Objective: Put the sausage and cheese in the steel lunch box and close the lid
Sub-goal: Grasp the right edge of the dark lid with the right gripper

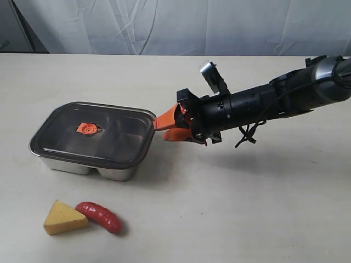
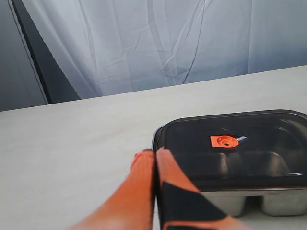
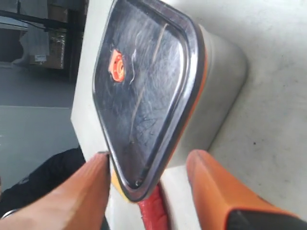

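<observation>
The steel lunch box (image 1: 82,166) sits on the table with the dark lid (image 1: 112,139) lying on it, its orange valve (image 1: 88,128) facing up. On the table in front of the box lie the yellow cheese (image 1: 63,218) and the red sausage (image 1: 100,216), touching each other. My right gripper (image 1: 162,130) is at the box's right end, open. In the right wrist view its fingers (image 3: 216,187) stand on either side of the lid's (image 3: 144,86) corner with a gap. My left gripper (image 2: 154,154) is shut on nothing high over the table, back from the box, and does not show in the exterior view.
A white cloth backdrop (image 1: 175,24) hangs behind the table's far edge. The right arm (image 1: 263,104) stretches in from the right above the tabletop (image 1: 230,208).
</observation>
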Controlling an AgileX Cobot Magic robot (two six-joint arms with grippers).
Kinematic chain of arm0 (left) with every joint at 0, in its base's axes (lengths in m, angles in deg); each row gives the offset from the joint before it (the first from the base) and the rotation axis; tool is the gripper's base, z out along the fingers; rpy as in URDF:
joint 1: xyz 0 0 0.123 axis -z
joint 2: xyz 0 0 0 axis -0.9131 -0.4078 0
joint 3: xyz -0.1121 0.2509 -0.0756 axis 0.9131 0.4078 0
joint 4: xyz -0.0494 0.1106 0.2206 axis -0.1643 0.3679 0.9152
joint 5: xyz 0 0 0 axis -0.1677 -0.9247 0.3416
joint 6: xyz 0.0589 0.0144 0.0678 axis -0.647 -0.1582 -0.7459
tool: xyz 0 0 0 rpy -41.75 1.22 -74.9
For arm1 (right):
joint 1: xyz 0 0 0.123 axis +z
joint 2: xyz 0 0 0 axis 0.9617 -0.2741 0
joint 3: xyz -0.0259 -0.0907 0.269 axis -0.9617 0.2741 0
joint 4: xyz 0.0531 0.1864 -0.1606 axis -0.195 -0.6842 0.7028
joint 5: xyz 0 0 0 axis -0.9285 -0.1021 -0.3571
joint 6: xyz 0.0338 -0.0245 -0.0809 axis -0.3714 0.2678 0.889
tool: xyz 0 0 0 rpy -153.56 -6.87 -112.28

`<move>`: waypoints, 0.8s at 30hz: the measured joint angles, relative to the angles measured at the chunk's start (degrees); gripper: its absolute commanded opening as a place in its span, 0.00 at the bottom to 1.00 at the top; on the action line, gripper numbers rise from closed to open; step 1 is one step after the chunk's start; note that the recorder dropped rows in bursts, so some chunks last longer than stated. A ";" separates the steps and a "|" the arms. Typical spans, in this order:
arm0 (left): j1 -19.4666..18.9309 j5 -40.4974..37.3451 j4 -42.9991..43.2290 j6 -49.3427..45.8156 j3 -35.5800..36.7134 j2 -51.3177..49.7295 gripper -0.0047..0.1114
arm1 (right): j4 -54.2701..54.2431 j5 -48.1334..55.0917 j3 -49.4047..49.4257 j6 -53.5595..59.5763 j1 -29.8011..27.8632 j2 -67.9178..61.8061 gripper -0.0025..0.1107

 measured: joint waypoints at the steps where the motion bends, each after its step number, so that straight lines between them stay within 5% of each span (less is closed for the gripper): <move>1: 0.00 0.00 0.00 0.00 0.00 0.00 0.04 | 0.01 -1.02 0.00 0.00 0.43 0.00 0.47; 24: 0.00 0.00 0.00 0.00 0.00 0.00 0.04 | -6.79 -1.89 -0.22 3.18 1.88 -3.98 0.47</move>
